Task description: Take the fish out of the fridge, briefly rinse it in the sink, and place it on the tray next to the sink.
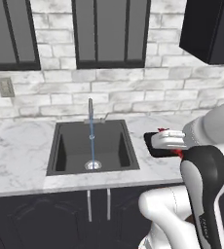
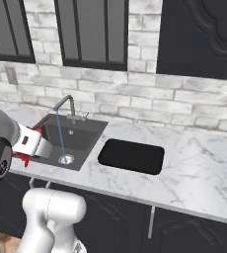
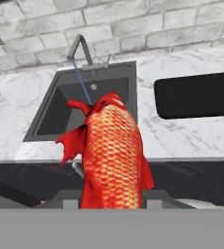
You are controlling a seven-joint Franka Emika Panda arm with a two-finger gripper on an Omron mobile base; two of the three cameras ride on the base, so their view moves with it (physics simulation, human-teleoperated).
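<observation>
In the hand view the fish [image 3: 111, 155] stands nearest, rising from between the two dark fingertips [image 3: 65, 199] at the bottom edge; the hand [image 3: 111, 202] is pressed in on its lower end, pinching it. Its long axis runs straight away from the hand, the far end toward the sink [image 3: 50, 121], with red fins spread to the left side. That view alone shows its orange scales.

From the left base view the hand [image 1: 175, 148] shows as a white block in front of the tray [image 1: 150, 146], and of the fish [image 1: 178, 153] only slivers of red peep above and below it. In the right base view the hand [image 2: 26, 148] sits low at the left, over the front edge of the table [image 2: 199, 173], before the sink [image 2: 81, 133], again with a bit of red fish [image 2: 23, 158] beneath it.

Beyond lies the sink [image 1: 70, 146], with a thin stream of water [image 1: 91, 141] falling from the tap [image 1: 90, 109] to the drain [image 1: 92, 165]. To its right the tray [image 2: 131, 156] lies flat on the marble, seen whole in the right base view. Behind runs the white brick wall [image 2: 150, 96].
</observation>
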